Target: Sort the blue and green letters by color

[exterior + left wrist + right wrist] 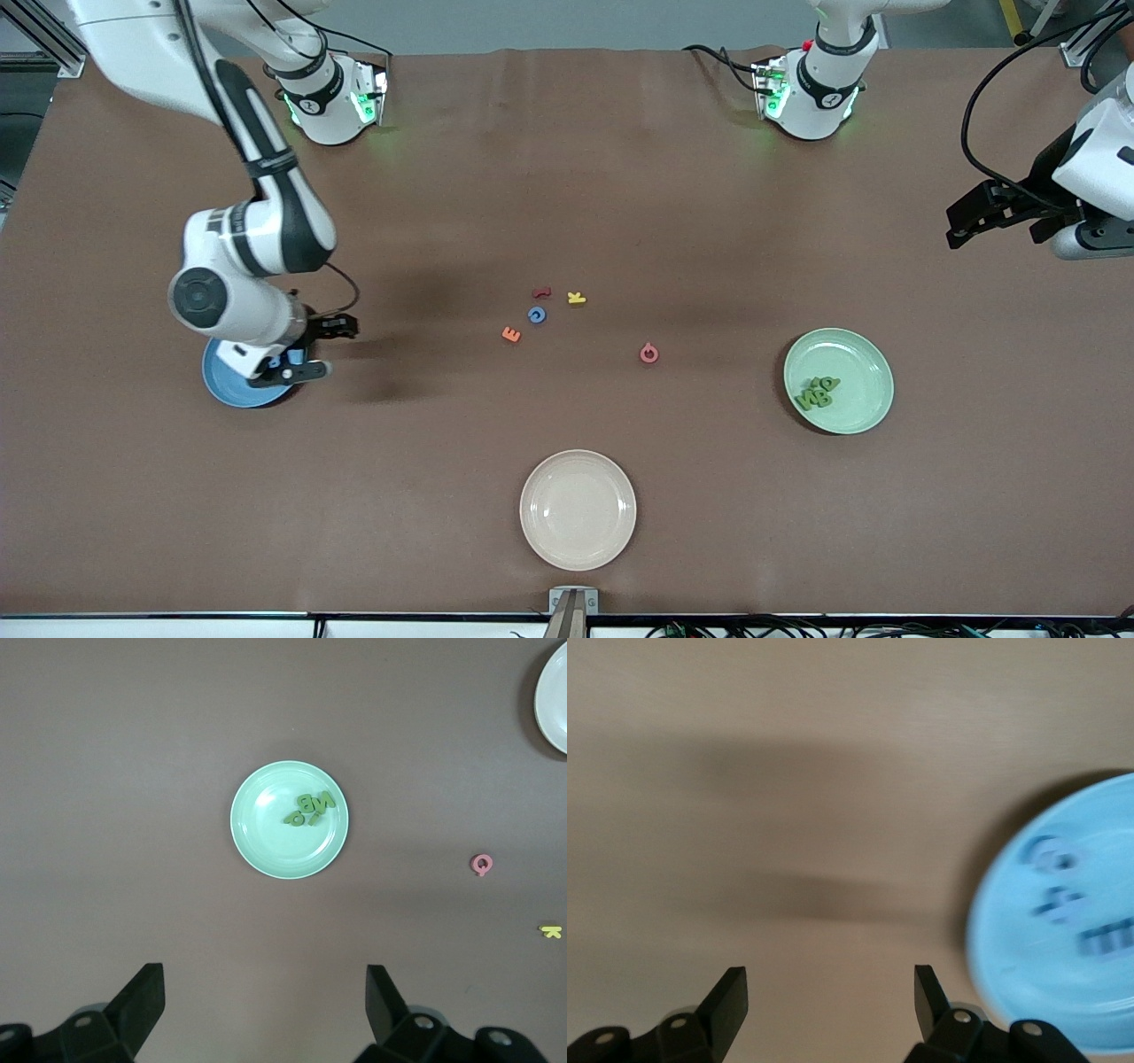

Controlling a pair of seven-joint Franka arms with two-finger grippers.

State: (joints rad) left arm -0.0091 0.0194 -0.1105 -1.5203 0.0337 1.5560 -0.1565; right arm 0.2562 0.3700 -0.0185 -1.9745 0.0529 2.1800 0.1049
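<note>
Across the worktop from the front, a yellow K and orange E are flanking one blue letter; open room is lying all around. Left gripper is hanging high over the green plate holding green letters, jaws wide, empty. Right gripper, jaws spread and empty, is hovering beside the blue plate carrying three blue letters.

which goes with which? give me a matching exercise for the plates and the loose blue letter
Things:
1. green plate
2. blue plate
3. cream plate
4. blue letter

States:
A. holds nothing
B. lies on the bare table among the red, orange and yellow letters
C. holds a pile of green letters
D. partly under the right gripper

Pairs: 1-C, 2-D, 3-A, 4-B
</note>
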